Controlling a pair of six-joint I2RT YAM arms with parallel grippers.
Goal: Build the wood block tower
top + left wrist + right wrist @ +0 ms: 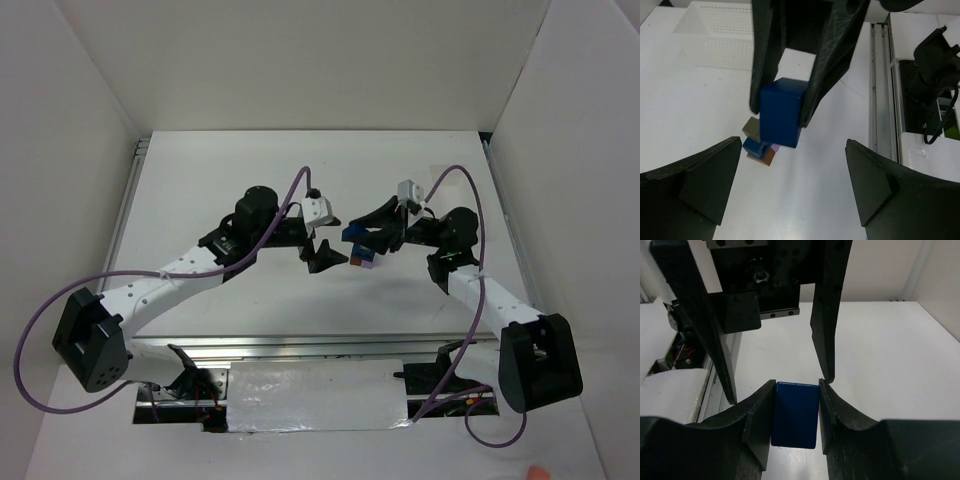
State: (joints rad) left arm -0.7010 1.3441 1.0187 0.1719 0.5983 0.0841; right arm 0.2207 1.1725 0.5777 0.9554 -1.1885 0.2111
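My right gripper [360, 240] is shut on a dark blue wood block [796, 414] and holds it in the air above the table. In the left wrist view this block [781, 112] hangs just above the small wood block tower [760, 147]. The tower has a brown-orange piece [768, 158] and a lavender piece [775, 148] low, with a blue piece [755, 146] and a grey piece [752, 129] on top. The tower shows in the top view [366, 260] under the right gripper. My left gripper [325, 256] is open and empty just left of the tower, jaws wide apart [795, 185].
A white mesh tray [720, 35] stands on the table behind the tower in the left wrist view. A metal rail [300, 345] runs along the near table edge, with a white sheet [315, 395] below it. White walls enclose the table.
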